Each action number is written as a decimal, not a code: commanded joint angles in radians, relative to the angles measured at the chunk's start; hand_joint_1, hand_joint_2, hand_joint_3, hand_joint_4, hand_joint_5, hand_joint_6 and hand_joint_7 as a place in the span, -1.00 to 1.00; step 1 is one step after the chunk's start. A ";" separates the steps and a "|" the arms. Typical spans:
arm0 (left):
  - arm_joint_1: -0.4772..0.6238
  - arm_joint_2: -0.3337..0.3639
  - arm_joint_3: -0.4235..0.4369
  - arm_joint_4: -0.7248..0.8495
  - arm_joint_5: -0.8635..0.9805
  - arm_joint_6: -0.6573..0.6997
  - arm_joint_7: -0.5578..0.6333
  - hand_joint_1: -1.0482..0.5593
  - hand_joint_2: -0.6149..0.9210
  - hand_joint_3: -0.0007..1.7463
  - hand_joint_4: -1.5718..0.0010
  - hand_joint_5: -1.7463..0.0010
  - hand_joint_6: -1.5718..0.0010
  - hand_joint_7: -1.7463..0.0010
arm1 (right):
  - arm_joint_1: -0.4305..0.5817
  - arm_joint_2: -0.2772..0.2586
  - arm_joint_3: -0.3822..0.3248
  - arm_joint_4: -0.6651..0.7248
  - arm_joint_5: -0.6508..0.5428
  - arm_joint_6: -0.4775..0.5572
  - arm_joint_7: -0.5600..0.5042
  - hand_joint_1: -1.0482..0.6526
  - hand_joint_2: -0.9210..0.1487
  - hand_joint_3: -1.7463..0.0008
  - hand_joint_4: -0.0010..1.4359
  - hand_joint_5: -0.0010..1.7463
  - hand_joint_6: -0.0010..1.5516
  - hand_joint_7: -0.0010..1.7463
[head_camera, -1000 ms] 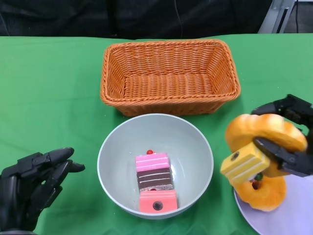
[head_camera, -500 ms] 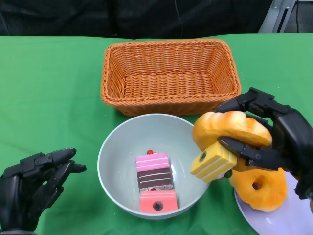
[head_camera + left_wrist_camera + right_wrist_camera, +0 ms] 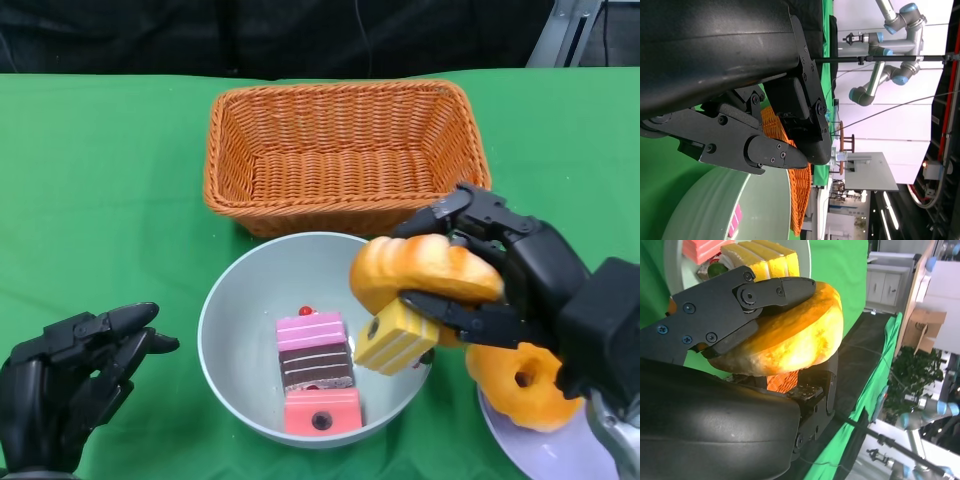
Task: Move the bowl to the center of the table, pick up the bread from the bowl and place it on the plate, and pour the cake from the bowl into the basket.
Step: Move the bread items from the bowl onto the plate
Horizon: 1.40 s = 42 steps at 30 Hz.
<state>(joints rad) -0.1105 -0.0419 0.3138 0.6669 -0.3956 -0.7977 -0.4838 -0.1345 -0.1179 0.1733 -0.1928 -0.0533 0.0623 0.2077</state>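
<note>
The grey bowl (image 3: pixel 230 290) stands at the table's middle with a pink, a brown and another pink cake piece (image 3: pixel 315 365) inside. My right hand (image 3: pixel 520 280) grips a golden bread roll above the bowl's right rim. A yellow cake slice (image 3: pixel 395 337) hangs pinched under that bread. In the right wrist view the bread (image 3: pixel 790 335) sits between the black fingers (image 3: pixel 740 295), with the yellow cake (image 3: pixel 765 252) beyond. A bread ring (image 3: pixel 525 383) lies on the white plate (image 3: pixel 540 450) at the lower right. My left hand (image 3: pixel 70 375) stays at the lower left, fingers apart and empty.
An orange wicker basket (image 3: pixel 345 160) with nothing in it stands just behind the bowl. Green cloth covers the table, bare on the left side. The left wrist view shows the bowl's rim (image 3: pixel 730 210) and the basket (image 3: pixel 800 200) past my fingers (image 3: pixel 755 150).
My right hand has carried the bread and the yellow cake slice leftward, from above the plate to above the bowl's right rim. The left hand has barely moved.
</note>
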 commanded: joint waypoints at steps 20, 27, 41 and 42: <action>-0.004 0.011 0.003 0.009 0.004 -0.029 0.010 -0.11 1.00 -0.81 -0.10 -0.09 -0.63 0.99 | -0.241 0.040 0.091 0.645 -0.332 -0.647 -0.300 -0.04 -1.00 0.80 0.03 1.00 0.02 0.09; -0.004 0.008 0.001 0.011 0.005 -0.037 0.011 -0.08 1.00 -0.80 -0.11 -0.09 -0.63 0.99 | -0.313 0.043 0.127 0.831 -0.429 -0.773 -0.424 0.02 -1.00 0.85 0.08 0.79 0.11 -0.03; -0.005 0.011 0.003 0.017 0.007 -0.038 0.012 -0.08 1.00 -0.79 -0.10 -0.09 -0.63 0.99 | -0.352 0.054 0.129 0.941 -0.426 -0.805 -0.479 0.01 -1.00 0.83 0.06 0.80 0.12 -0.07; -0.006 0.010 0.005 0.019 0.005 -0.040 0.010 -0.09 1.00 -0.80 -0.10 -0.09 -0.63 1.00 | -0.349 0.055 0.125 0.935 -0.414 -0.797 -0.472 -0.01 -1.00 0.82 0.03 0.89 0.11 -0.08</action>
<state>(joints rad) -0.1116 -0.0483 0.3129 0.6750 -0.3885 -0.8282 -0.4800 -0.4777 -0.0650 0.3192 0.7489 -0.4972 -0.7465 -0.2752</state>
